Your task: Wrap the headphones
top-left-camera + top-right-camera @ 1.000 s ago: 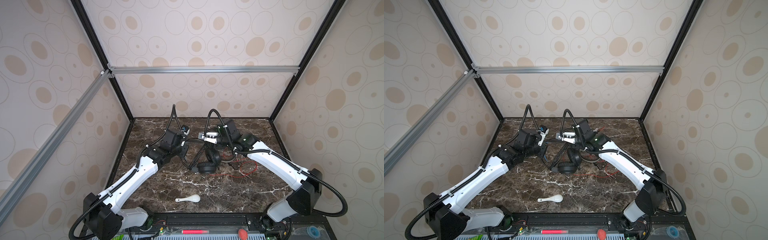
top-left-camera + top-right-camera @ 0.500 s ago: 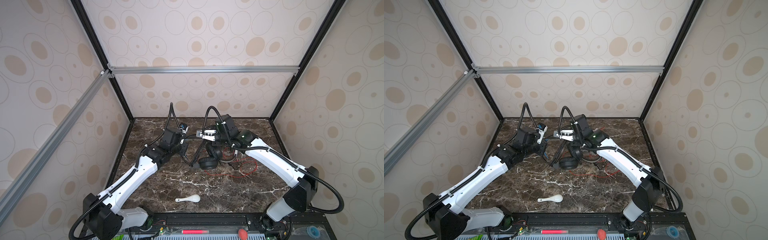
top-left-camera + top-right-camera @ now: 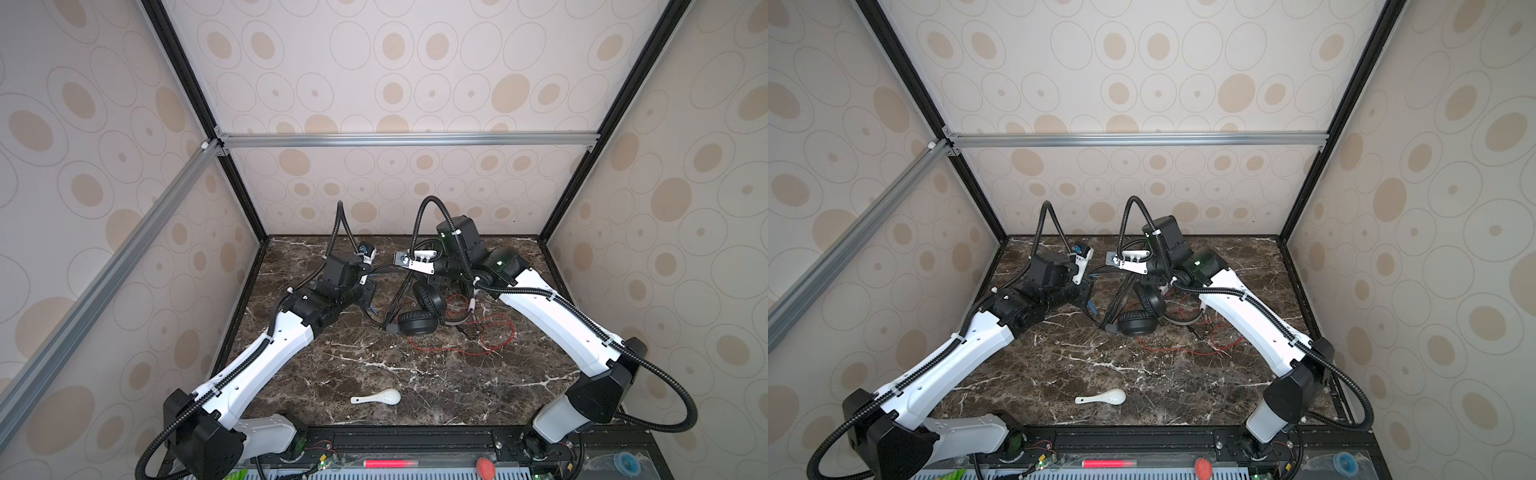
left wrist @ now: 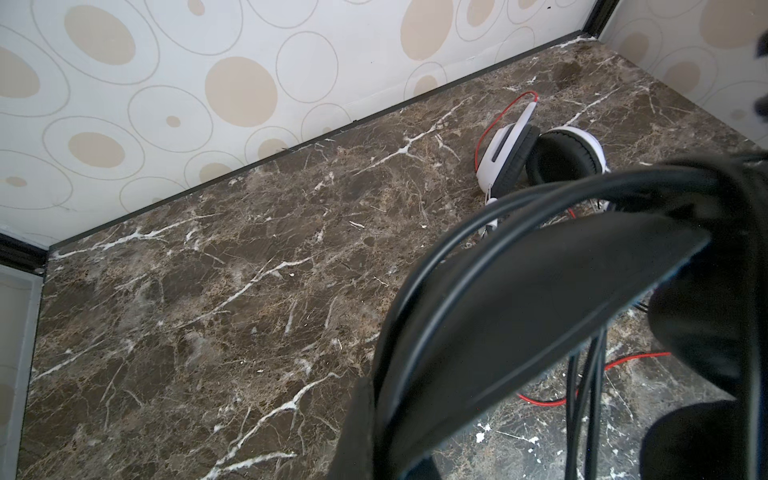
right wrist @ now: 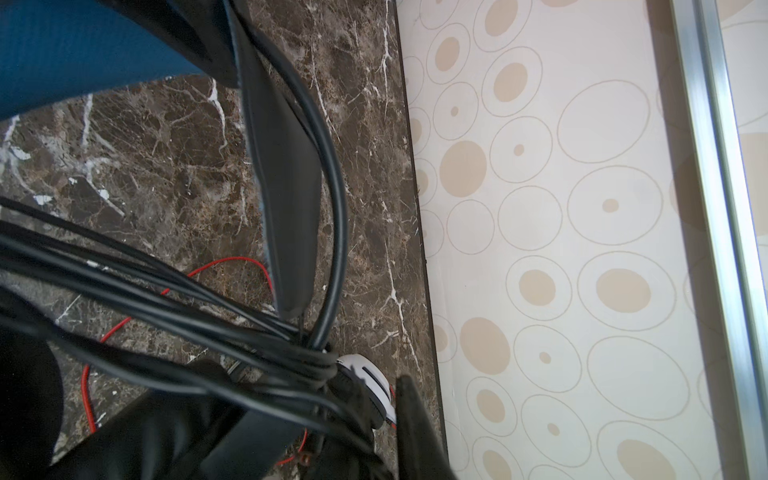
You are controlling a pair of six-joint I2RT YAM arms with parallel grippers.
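The marble table [image 3: 332, 365] held the black headphones [image 3: 417, 322] just past its centre toward 12 o'clock. Their earcups rested on the marble and the band rose toward 10 o'clock, where the left gripper [image 3: 368, 293] was clamped on it. The right gripper [image 3: 434, 279] hung over the black cord [image 5: 338, 216] — whether its fingers were together could not be told. White headphones [image 4: 511, 162] and red cord [image 3: 494, 332] lay at 3 o'clock, a spoon [image 3: 380, 397] at 6.

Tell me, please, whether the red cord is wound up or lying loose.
Loose: the red cord trails in open loops across the marble table, unwound.
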